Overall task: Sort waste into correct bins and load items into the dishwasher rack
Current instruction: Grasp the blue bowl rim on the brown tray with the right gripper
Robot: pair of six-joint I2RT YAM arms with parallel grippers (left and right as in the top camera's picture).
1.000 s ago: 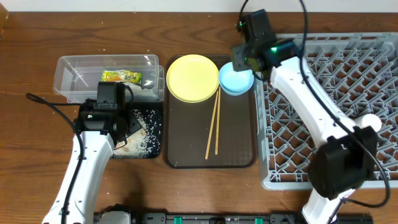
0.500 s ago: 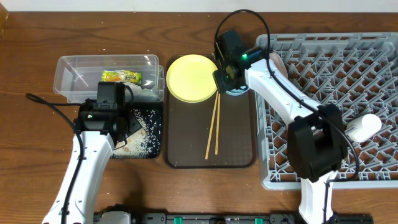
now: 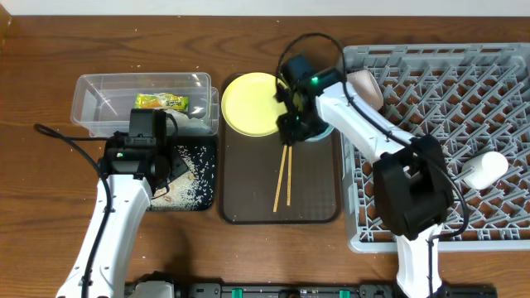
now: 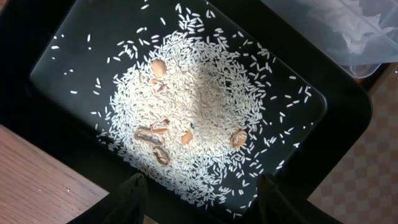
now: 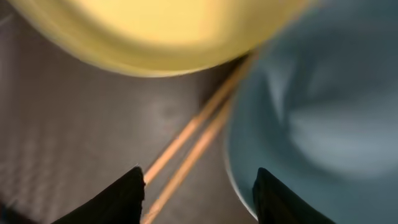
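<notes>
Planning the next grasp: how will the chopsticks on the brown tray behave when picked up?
The chopsticks look thin, stiff and light: probably easy to lift but slippery. They lie flat, side by side, on the brown tray, so one may roll away.

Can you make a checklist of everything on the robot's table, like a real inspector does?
Surface: wooden table with a dark brown tray in the middle.
Job's things: yellow plate, chopsticks and light blue bowl on the brown tray; wrapper in the clear tub; rice in the black tray; pinkish bowl and white cup in the grey rack.
Clutter: brown bits among the rice.
Grippers: left claw open above the rice; right claw open above the chopsticks.
Cables: black cable beside the left arm, another loop above the right arm.
Surroundings: nothing seen.
</notes>
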